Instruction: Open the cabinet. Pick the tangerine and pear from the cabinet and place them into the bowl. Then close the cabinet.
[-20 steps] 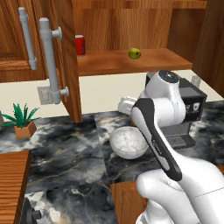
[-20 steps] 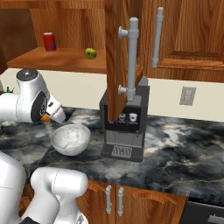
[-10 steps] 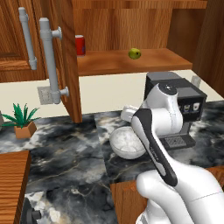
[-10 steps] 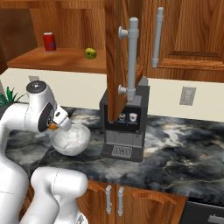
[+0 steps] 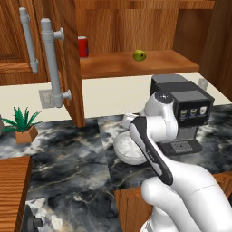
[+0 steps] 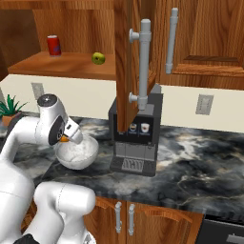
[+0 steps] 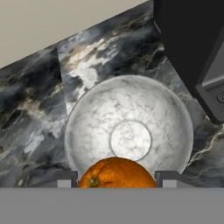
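The cabinet stands open, with its door [image 5: 68, 59] [image 6: 128, 57] swung out and the wood shelf [image 5: 149, 65] bare to view. On that shelf rests the yellow-green pear [image 5: 139, 55] [image 6: 98, 58]. My gripper [image 7: 116, 177] [image 6: 66, 138] is shut on the tangerine [image 7: 116, 173] [image 6: 63, 138], which sits between the two dark fingertips [image 7: 65, 179]. Directly below stands the pale mottled bowl [image 7: 131, 113] [image 5: 124, 149] [image 6: 81, 155], with nothing inside it. In the left base view my own arm hides the hand.
A red can [image 5: 83, 46] [image 6: 54, 45] stands at the shelf's left end. A black coffee machine [image 5: 186, 113] [image 6: 136, 138] sits close beside the bowl on the dark marble counter [image 5: 68, 154]. A small potted plant [image 5: 22, 124] [image 6: 7, 107] is at the far left.
The arm has swung down and toward the coffee machine, carrying the tangerine from beside the bowl to right above it. The pear, the can and the doors have not moved.
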